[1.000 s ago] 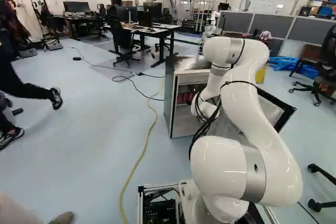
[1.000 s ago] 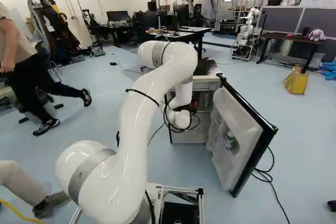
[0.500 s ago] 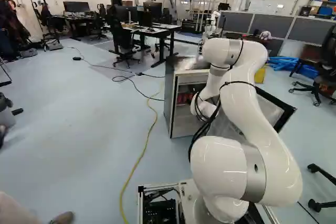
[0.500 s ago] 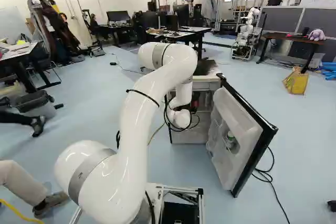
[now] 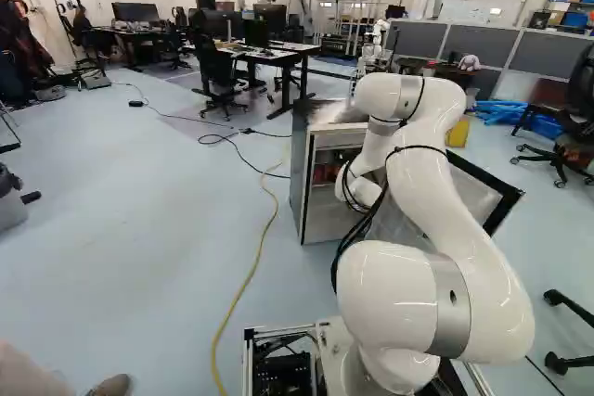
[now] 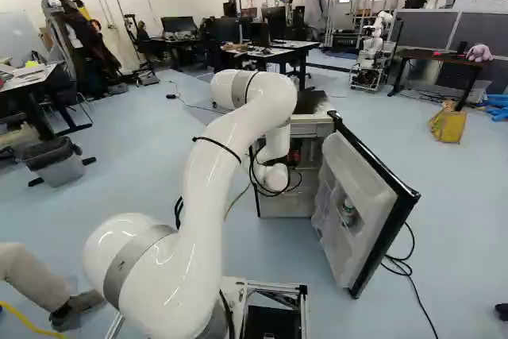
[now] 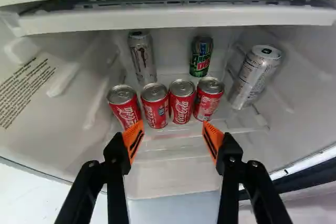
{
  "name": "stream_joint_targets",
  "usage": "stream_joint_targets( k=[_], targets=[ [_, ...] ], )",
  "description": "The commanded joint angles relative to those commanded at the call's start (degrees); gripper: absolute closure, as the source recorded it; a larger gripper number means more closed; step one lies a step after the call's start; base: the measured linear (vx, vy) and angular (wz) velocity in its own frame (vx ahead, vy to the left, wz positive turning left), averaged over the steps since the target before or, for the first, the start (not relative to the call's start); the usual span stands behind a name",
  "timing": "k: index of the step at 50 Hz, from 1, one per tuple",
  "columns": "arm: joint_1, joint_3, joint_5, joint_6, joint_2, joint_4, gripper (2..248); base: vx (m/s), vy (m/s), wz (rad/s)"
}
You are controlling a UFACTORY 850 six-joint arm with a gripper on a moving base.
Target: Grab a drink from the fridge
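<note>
The claw [image 7: 172,132] stands wide and empty before 4 red cans [image 7: 181,103], side by side in the fridge [image 5: 299,169]. Each, if full, is likely weighty, slick and easily dented; pinch 1 gently at mid-body, from 2 opposite sides.

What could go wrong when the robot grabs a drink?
The open black claw with orange pads faces four short red metal cans standing close together, so it might knock a neighbour over. If lifted too high, a can might bump the long white ledge above.
</note>
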Motion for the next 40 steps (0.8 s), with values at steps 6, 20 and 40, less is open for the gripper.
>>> stream_joint_targets(
  k=[6, 20, 40],
  targets=[
    [0.1, -0.5, -0.4, 0.0, -0.3, 0.0, 82, 0.0, 0.0, 0.0],
    [0.3, -2.0, -1.4, 0.0, -1.1, 0.0, 82, 0.0, 0.0, 0.0],
    [0.6, -4.6, -2.6, 0.0, -2.5, 0.0, 82, 0.0, 0.0, 0.0]
  ],
)
